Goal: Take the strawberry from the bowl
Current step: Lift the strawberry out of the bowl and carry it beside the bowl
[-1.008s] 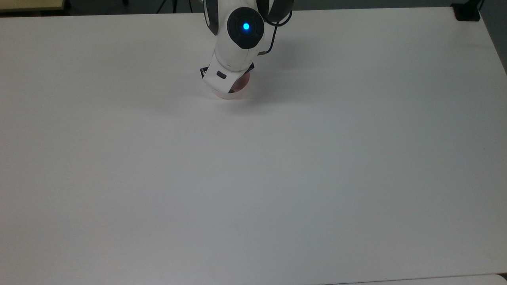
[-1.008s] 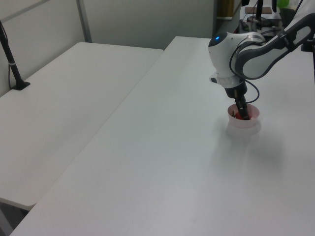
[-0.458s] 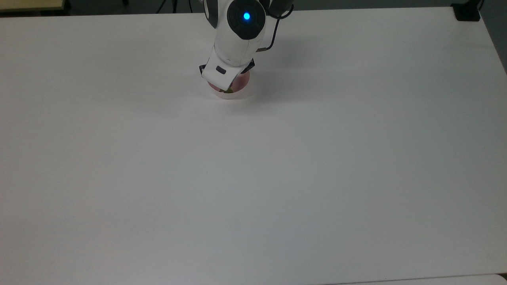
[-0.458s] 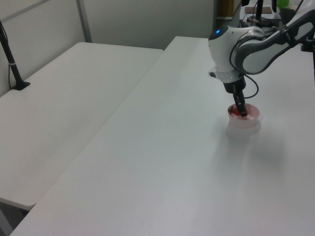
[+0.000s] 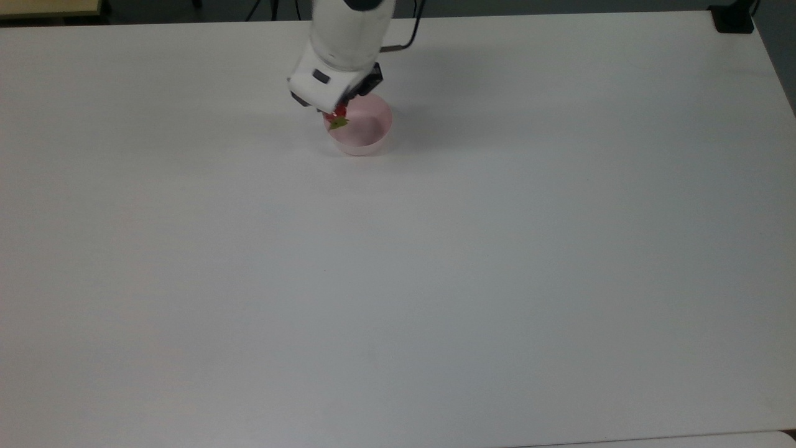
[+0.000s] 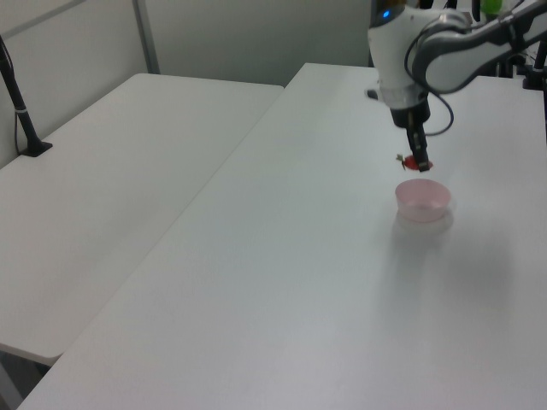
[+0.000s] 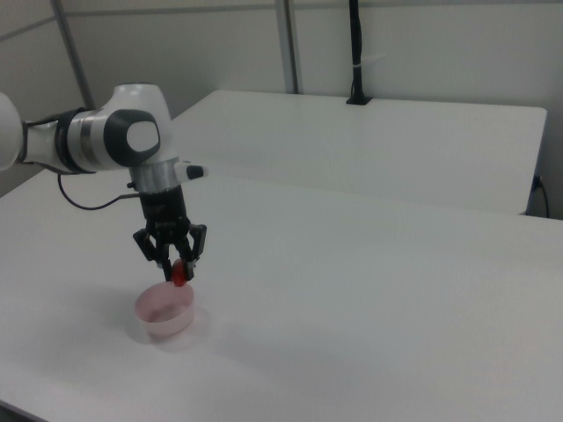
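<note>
The pale pink bowl [image 5: 362,132] [image 6: 422,199] [image 7: 164,312] stands on the white table, and nothing shows inside it. My gripper [image 5: 339,116] [image 6: 418,159] [image 7: 179,272] hangs above it, shut on the small red strawberry [image 5: 339,118] [image 6: 418,162] [image 7: 179,273]. The strawberry's green cap [image 5: 338,123] pokes out below the hand in the top view. In the right view the fruit hangs clear of the rim, over the bowl's far side. In the left view it is a short way above the bowl.
The white table [image 5: 398,280] stretches wide around the bowl. A second white table [image 6: 111,162] [image 7: 396,141] stands beside it, with a black pole [image 6: 19,102] [image 7: 356,53] clamped at its edge. A black clamp [image 5: 734,18] sits at the top view's upper right corner.
My gripper has risen out of the bowl with the strawberry held in it, drifting toward the top view's upper left. The bowl has stayed in place and now shows in full.
</note>
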Motion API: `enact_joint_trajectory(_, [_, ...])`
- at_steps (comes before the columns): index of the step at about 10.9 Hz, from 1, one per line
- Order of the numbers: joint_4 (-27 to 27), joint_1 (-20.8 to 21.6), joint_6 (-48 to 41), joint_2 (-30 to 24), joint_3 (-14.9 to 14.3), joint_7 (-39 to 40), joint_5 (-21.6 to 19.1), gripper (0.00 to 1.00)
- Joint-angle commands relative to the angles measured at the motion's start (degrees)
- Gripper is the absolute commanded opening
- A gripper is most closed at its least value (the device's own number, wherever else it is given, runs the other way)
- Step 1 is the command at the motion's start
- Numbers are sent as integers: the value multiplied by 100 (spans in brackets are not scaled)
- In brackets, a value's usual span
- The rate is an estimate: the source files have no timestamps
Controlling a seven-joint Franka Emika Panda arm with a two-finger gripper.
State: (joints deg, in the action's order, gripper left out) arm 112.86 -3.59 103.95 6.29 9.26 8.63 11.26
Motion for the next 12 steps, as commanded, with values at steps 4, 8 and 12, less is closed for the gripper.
enact_joint_trajectory(4, [-125,-1579,379,4,-3,989,95,29])
enact_joint_trajectory(8, [-89,-2601,1408,679,-12,1308,455,29])
enact_joint_trajectory(12, [-98,-2744,1742,1216,-29,1238,754,30])
